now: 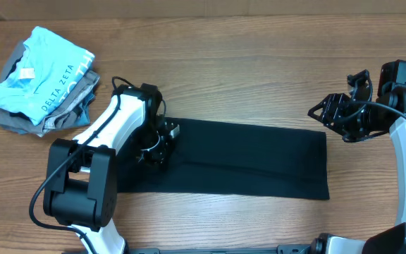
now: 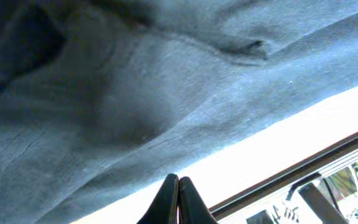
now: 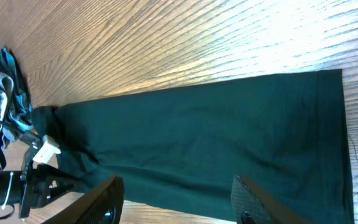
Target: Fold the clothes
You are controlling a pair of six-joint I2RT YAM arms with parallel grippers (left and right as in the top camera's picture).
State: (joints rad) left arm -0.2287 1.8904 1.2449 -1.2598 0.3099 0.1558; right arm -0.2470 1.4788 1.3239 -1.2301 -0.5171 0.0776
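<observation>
Bare table (image 1: pixel 259 56) is free behind and in front of the black T-shirt (image 1: pixel 259 159). Left arm (image 1: pixel 115 130) covers its left end; the light blue garment (image 1: pixel 44 77) on grey garments (image 1: pixel 58 121) blocks the far-left corner. Right gripper (image 1: pixel 338 116) hangs just off its uncovered right end.

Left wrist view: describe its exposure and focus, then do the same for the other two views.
Left wrist: the T-shirt fills the frame, soft and washed grey-blue, with a blown-out white strip beneath. Right wrist: glare streaks the table, the T-shirt reads greenish, the right end effector is blurred. Overhead: even light, sharp, the T-shirt nearly featureless black.
</observation>
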